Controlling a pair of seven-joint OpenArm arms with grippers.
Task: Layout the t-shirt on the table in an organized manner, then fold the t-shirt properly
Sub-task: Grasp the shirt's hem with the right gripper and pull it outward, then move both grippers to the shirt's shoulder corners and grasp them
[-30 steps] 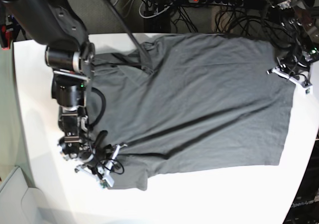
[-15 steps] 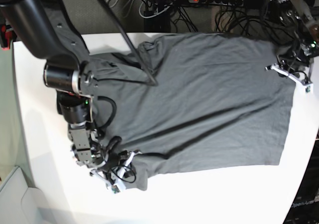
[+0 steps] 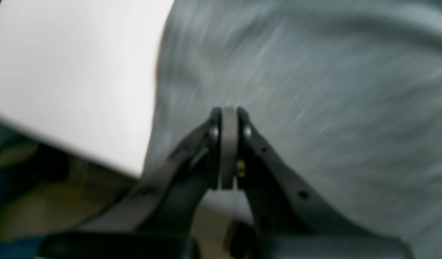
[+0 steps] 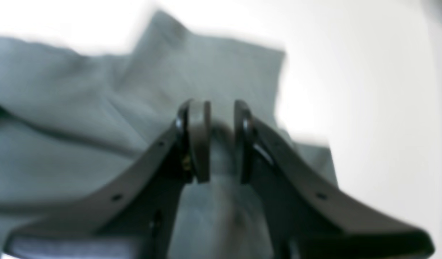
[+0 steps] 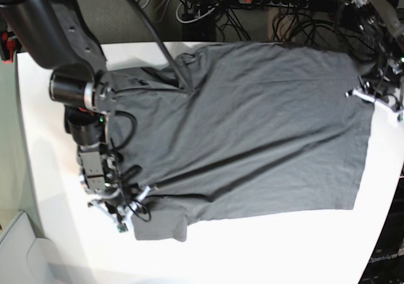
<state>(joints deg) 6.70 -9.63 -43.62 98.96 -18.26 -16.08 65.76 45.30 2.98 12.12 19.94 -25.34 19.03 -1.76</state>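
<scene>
**Both arms over opposite edges of the shirt**

The dark charcoal-grey cloth t-shirt (image 5: 252, 132) lies spread on the large white table (image 5: 265, 252), with long creases. The right arm bends down from the far corner; the right gripper (image 4: 213, 144) hovers over cloth beside the sleeve. The left gripper (image 3: 228, 151) hangs over the hem edge, jaws pressed together, holding nothing visible. No writing can be read.

Blurry close-up here: the right gripper (image 4: 219, 144) has its dark fingers (image 4: 197, 140) slightly parted, the grey t-shirt (image 4: 81, 118) lying beneath them. A sleeve-like flap spreads beyond, and the white table (image 4: 368, 108) fills the right side.
</scene>
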